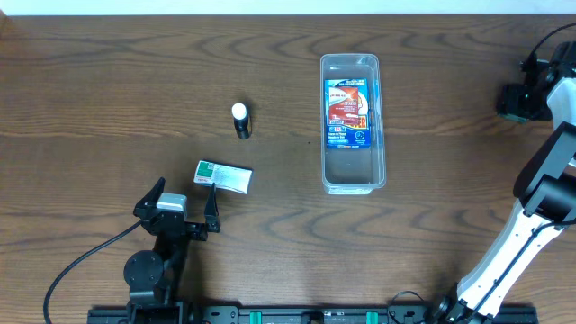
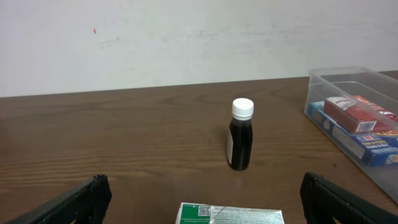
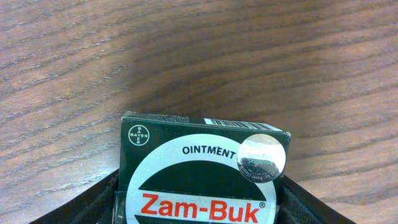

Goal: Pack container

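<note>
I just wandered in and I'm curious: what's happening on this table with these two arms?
Two robot arms are packing small items into the clear container, which already holds a blue and red box. The right gripper holds a green Zam-Buk ointment box on the table, away from the container. The left gripper is open beside a green and white packet. A small dark bottle with a white cap stands on the table, not yet packed.
</note>
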